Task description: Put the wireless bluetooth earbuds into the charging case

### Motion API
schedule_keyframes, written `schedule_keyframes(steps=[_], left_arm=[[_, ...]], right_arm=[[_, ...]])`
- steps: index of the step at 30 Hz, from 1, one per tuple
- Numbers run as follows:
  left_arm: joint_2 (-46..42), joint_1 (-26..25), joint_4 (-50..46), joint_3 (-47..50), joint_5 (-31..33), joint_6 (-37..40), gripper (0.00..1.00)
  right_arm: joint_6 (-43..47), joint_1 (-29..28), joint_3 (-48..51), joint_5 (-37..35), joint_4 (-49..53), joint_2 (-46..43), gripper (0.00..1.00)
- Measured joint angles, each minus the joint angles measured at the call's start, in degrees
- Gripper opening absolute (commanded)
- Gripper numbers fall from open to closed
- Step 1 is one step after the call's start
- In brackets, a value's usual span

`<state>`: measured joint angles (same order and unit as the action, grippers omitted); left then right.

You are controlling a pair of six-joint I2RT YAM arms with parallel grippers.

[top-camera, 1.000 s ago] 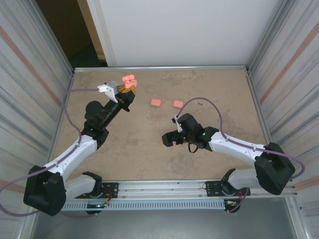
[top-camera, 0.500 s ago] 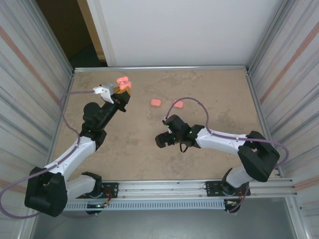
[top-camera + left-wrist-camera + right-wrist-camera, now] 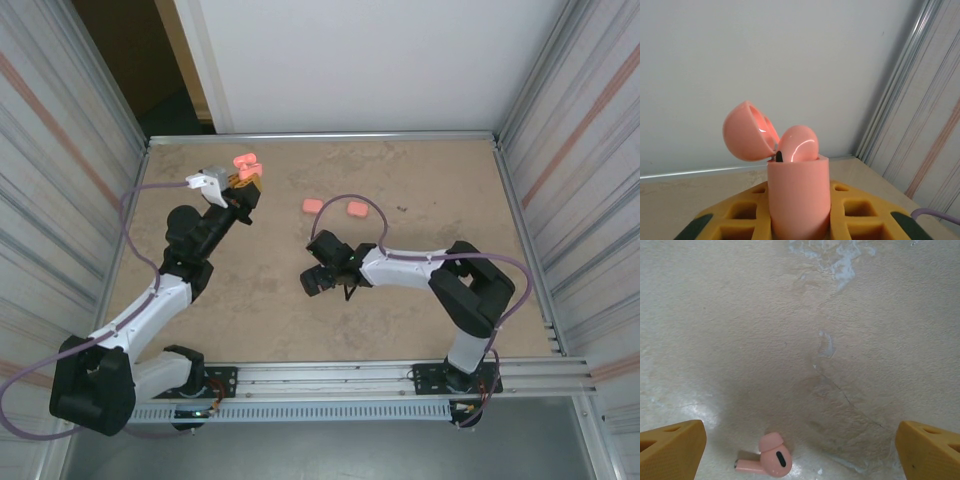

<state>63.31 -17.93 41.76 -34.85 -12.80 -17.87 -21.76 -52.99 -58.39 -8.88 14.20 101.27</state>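
Starting with the top view: left gripper [image 3: 247, 176] is raised over the far-left part of the table [image 3: 430, 180], clamped on an open pink charging case [image 3: 245, 161]. A second pink case [image 3: 312, 206] and a third pink case [image 3: 357, 208] lie flat on the table near the far middle, close together but apart, clear of both arms. Right gripper [image 3: 316, 281] hangs low over the table centre, its arm folded back toward the middle from the right base. Left wrist view: charging case stands upright between the yellow finger pads [image 3: 735, 220], gripped around its lower body, with the hinged lid [image 3: 747, 131] flipped open up and to the left. One seated earbud [image 3: 799, 144] sits in the case, rounded head proud of the rim; the slot behind it is hidden, so can't tell if it's filled. Right wrist view: jaws spread wide, yellow fingertips [image 3: 671, 450] at the two bottom corners, holding nothing. A loose earbud [image 3: 771, 461] lies on its side on the bare table between them, nearer the left-hand tip, stem pointing left, touching neither fingertip.
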Motion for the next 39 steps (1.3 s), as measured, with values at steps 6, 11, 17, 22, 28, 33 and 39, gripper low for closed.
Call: schedule_keyframes(steps=[6,11,17,22,28,33,39], left_arm=[[0.0,0.0,0.0,0.0,0.0,0.0,0.0],[0.0,0.0,0.0,0.0,0.0,0.0,0.0],[0.0,0.0,0.0,0.0,0.0,0.0,0.0],[0.0,0.0,0.0,0.0,0.0,0.0,0.0],[0.0,0.0,0.0,0.0,0.0,0.0,0.0],[0.0,0.0,0.0,0.0,0.0,-0.2,0.0],[0.0,0.0,0.0,0.0,-0.2,-0.3,0.0]], right_arm=[[1.0,-0.3,-0.1,-0.6,1.6,0.4,0.96],[1.4,-0.3,-0.1,-1.0,2.8,0.5,0.97],[1.5,-0.4,-0.1,-1.8,4.0,0.5,0.96],[1.4,-0.4,0.8,-1.9,4.2,0.5,0.96],[1.4,-0.5,2.4,-2.2,3.3,-0.7,0.96],[1.4,-0.7,4.0,-3.1,3.3,-2.1,0.96],[1.4,0.0,4.6,-2.9,3.4,-2.7,0.96]])
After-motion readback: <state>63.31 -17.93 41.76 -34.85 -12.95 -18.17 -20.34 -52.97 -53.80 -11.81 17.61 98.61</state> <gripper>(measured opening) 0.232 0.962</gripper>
